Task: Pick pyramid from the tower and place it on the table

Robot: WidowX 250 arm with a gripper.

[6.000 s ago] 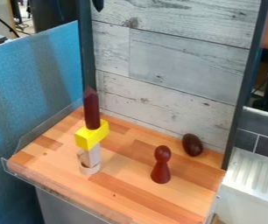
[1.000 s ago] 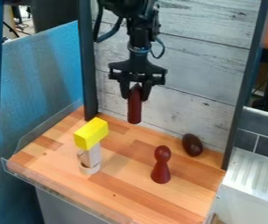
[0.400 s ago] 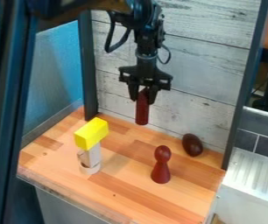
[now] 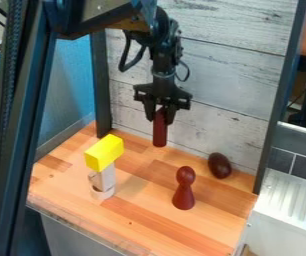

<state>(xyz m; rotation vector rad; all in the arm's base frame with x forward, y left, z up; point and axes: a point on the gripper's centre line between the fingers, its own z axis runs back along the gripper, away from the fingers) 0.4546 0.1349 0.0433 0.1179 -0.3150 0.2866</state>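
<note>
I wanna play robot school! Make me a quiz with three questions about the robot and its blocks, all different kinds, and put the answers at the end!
1. What is the gripper holding?
2. True or false: the yellow block is at the top of the tower.
3. Where is the egg?
A) on the tower
B) in the gripper
C) on the table

Key: 1. the pyramid; 2. true; 3. C

The end effector [image 4: 160, 121] grips the pyramid [image 4: 160, 135], seemingly above the table [image 4: 149, 205].
</note>
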